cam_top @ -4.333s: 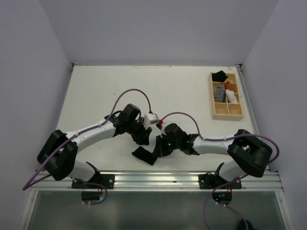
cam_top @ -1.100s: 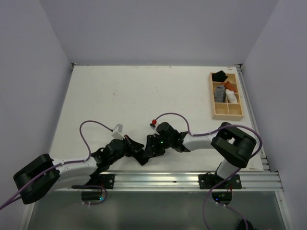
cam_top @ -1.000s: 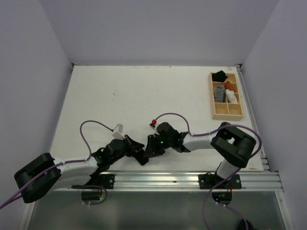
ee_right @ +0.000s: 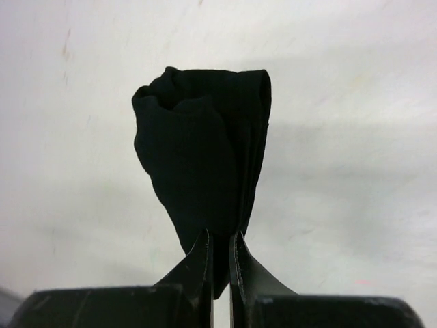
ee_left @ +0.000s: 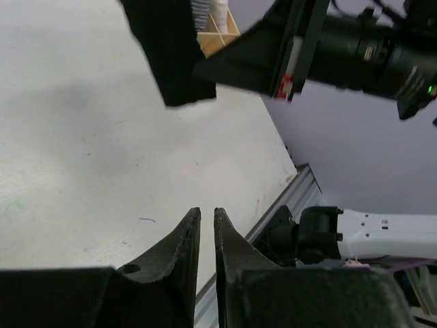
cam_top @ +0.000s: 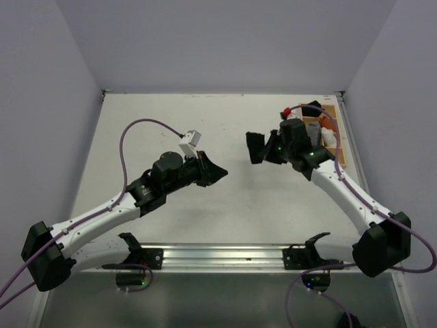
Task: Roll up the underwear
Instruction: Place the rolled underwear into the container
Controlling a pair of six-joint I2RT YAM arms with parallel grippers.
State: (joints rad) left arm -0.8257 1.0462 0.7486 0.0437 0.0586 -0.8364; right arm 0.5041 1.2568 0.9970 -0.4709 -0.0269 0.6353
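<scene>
Underwear (ee_right: pixel 201 178) hangs pinched in the raised right hand (ee_right: pixel 220 236) over the tabletop (cam_top: pixel 171 123), right of centre. Left hand (ee_left: pixel 207 212), outstretched opposite, seems barely parted, empty.

Items counted on one white table (cam_top: pixel 171 130).
- White-and-black robot arms: two, left arm (cam_top: pixel 109 212) and right arm (cam_top: pixel 348 191).
- Two-finger grippers: two, left gripper (ee_left: pixel 206 213) and right gripper (ee_right: pixel 220 239).
- Rolled black fabric underwear (ee_right: pixel 201 157): one.
- Wooden compartment tray (cam_top: pixel 341 147), at the table's far right corner: one.
- White cloth roll (cam_top: pixel 329 137): one.
- Grey striped cloth roll (ee_left: pixel 199 8): one.
</scene>
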